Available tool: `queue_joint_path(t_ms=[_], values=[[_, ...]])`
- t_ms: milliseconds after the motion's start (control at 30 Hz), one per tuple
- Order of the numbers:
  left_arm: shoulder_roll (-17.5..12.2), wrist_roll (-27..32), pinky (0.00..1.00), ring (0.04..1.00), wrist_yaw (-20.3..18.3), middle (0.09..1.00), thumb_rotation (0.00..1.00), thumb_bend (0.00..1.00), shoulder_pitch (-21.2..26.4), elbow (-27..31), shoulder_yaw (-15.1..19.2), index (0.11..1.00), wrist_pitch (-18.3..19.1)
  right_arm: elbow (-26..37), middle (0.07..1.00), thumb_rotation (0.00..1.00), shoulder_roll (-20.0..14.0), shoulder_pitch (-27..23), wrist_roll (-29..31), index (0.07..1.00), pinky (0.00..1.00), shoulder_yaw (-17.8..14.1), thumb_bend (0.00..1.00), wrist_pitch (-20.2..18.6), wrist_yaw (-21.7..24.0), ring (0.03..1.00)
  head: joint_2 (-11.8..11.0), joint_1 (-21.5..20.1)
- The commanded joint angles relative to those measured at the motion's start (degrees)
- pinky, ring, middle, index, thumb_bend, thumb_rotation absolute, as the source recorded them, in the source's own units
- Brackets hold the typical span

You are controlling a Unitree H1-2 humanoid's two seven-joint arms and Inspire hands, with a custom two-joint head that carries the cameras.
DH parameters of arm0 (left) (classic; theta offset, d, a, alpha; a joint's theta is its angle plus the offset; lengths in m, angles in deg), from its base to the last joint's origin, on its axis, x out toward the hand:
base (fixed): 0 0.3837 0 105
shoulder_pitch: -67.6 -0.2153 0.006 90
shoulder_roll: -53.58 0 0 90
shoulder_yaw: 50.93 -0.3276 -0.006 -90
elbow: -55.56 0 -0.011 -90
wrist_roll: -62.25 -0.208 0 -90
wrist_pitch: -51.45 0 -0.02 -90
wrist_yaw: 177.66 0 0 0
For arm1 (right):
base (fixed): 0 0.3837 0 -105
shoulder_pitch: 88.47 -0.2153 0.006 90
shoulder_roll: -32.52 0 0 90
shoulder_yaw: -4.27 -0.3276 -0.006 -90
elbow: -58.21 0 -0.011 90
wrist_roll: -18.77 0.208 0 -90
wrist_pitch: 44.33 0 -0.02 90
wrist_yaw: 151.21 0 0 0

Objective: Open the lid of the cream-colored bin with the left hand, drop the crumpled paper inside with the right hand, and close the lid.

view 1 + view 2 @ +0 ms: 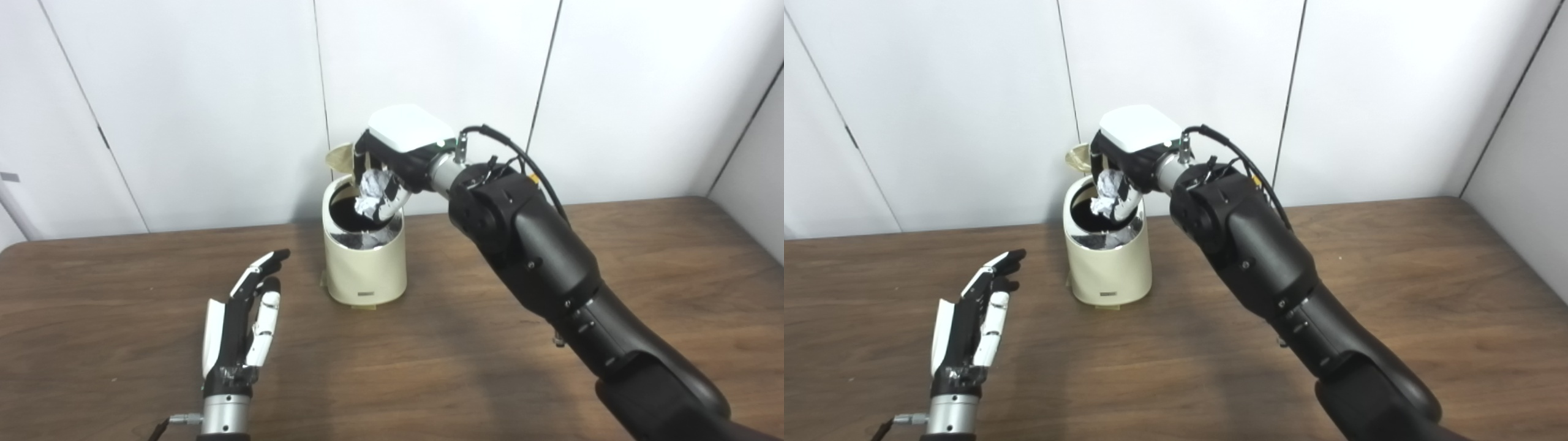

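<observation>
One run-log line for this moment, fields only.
lid: open | right hand: holding crumpled paper over cream-colored bin | left hand: open, apart from bin | paper: not dropped

A dark brown wood-grain tabletop fills the lower part of the view. Behind it stands a white panelled wall, its panels divided by thin dark seams.

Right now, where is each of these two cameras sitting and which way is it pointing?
Left eye view: on the head, left side, looking down and forward at the table and bin; both arms show, left hand open.
Right eye view: beside it, slightly right, same aim; right hand holds crumpled paper over the bin.
Shared: the same scene, with the bin's lid up.
</observation>
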Motion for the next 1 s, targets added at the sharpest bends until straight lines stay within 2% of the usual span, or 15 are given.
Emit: queue_joint_path(t_ms=[0,200,533,667,800,967], values=[[0.4,-1.0,0.74,0.825,1.0,0.837,0.95,0.32,0.3,-0.2,-0.5,0.825,-1.2,-0.3,0.455,0.00,-0.3,-2.4,-0.2,0.524,0.24,-0.3,0.51,0.7,-2.5,0.369,0.1,-0.1],[0.3,-1.7,0.74,0.825,1.2,0.836,0.95,0.32,0.3,-0.1,-0.7,0.821,-1.2,-2.9,0.453,0.00,0.0,-2.3,-0.1,0.523,0.24,0.3,0.51,1.5,-5.1,0.370,0.1,0.1],[0.4,-2.2,0.74,0.822,1.4,0.835,0.92,0.34,0.2,0.3,-0.9,0.819,-0.7,-4.0,0.477,0.00,0.4,-0.9,0.6,0.489,0.26,1.4,0.52,1.9,-6.4,0.378,-0.2,0.1],[0.5,-2.5,0.74,0.820,1.5,0.833,0.92,0.34,0.3,0.1,-0.9,0.818,-1.0,-4.3,0.518,0.00,-0.3,0.2,1.2,0.469,0.30,1.9,0.52,5.4,-10.3,0.422,-0.3,0.0],[0.5,-2.5,0.74,0.819,1.4,0.833,0.92,0.34,0.3,0.1,-0.9,0.818,-1.0,-4.5,0.526,0.00,-0.4,1.8,3.4,0.467,0.29,1.3,0.52,8.9,-14.1,0.427,-0.3,0.0],[0.5,-2.2,0.74,0.819,1.2,0.833,0.92,0.34,0.2,0.1,-1.0,0.818,-1.1,-3.8,0.544,0.00,-0.7,2.5,4.5,0.472,0.29,1.2,0.52,9.4,-13.6,0.428,-0.3,-0.1]])
